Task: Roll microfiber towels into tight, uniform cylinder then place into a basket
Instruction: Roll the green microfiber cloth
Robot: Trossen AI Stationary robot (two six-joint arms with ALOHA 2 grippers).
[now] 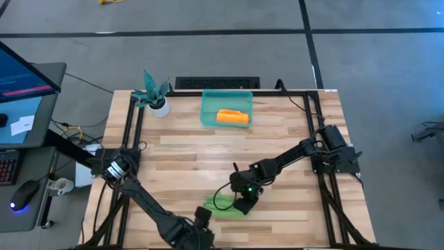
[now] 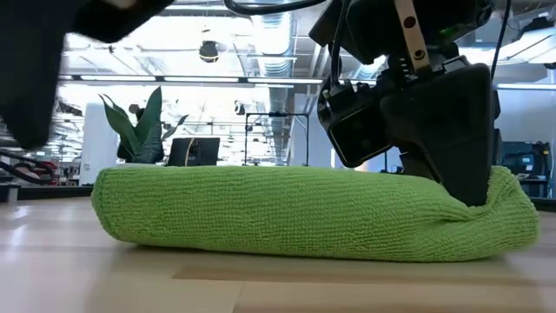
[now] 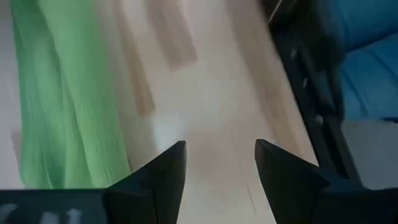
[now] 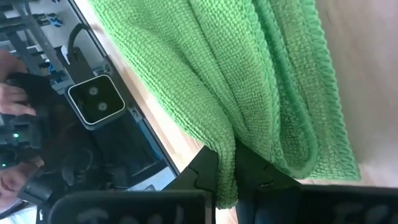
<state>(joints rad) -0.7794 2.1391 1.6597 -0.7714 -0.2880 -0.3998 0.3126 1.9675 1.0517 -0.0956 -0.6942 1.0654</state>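
Your lime green towel [image 2: 304, 213] is rolled into a thick, knobbly cylinder lying flat on the wooden table [image 1: 277, 132], close to the table's near edge and well apart from the teal basket [image 1: 227, 108] at the far side. Its long axis runs roughly along that near edge. One end is rounded and free; the other is pinched flat and bunched.

Your right gripper [image 4: 233, 171] is clamped on that bunched end, its fingers nearly together with folds of cloth between them. Your left gripper [image 3: 219, 171] hovers beside the roll over bare wood, fingers partly open and holding nothing.

The orange-yellow towel [image 1: 232, 117] already lies rolled inside the basket. Between roll and basket the table is bare planks.
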